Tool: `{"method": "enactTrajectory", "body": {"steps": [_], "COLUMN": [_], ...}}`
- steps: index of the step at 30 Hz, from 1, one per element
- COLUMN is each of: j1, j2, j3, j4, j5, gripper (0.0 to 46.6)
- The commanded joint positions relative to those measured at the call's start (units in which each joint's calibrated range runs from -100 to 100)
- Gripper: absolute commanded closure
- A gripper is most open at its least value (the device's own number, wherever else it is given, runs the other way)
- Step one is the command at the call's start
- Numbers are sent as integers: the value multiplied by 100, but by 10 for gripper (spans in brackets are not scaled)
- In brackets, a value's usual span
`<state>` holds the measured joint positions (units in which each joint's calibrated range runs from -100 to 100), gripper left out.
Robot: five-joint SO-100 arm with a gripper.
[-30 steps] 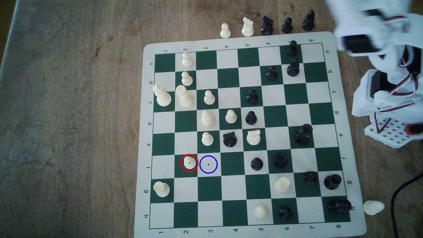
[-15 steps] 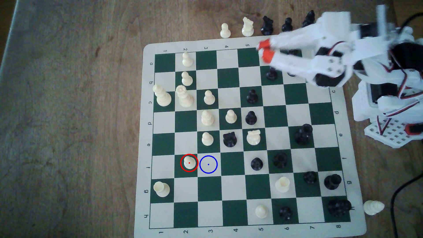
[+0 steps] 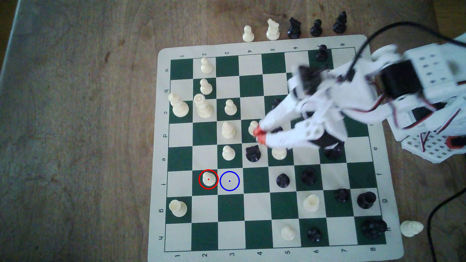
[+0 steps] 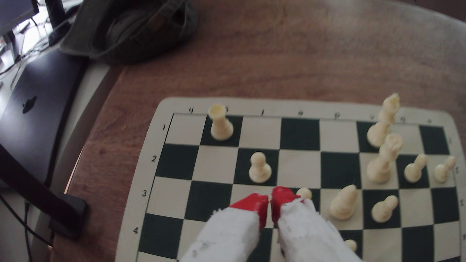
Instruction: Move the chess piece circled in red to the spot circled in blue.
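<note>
While ringed red in the exterior view, pawn (image 3: 208, 179) untouched; wrist view's red-tipped jaws clenched, empty.

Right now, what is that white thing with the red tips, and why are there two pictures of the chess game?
The white thing is a small robot arm. Its hand ends in two fingers with red tips, pressed together and holding nothing. One picture comes from a camera looking down over the table. The other comes from a camera riding on the arm's wrist, so it peeks past the fingers. On the wooden table lies a green and cream chess board with cream and black pieces. A red ring marks one cream pawn. A blue ring marks the empty cream square next to it, where the pawn should go. The hand is over the middle of the board, away from that pawn.
</note>
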<state>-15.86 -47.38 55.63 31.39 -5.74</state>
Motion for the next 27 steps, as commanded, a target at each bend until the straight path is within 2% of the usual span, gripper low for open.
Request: {"method": "enactTrajectory", "body": {"steps": [1, 10, 16, 18, 27], "j1": [-123, -139, -6, 17, 41], "j2": [884, 3227, 4237, 4441, 5129], "j3": [-1020, -2507, -3387, -3550, -4203], "j4": [-248, -191, -93, 30, 128], "j5": [-98, -88, -112, -112, -88], "gripper": [437, 401, 333, 323, 326]}}
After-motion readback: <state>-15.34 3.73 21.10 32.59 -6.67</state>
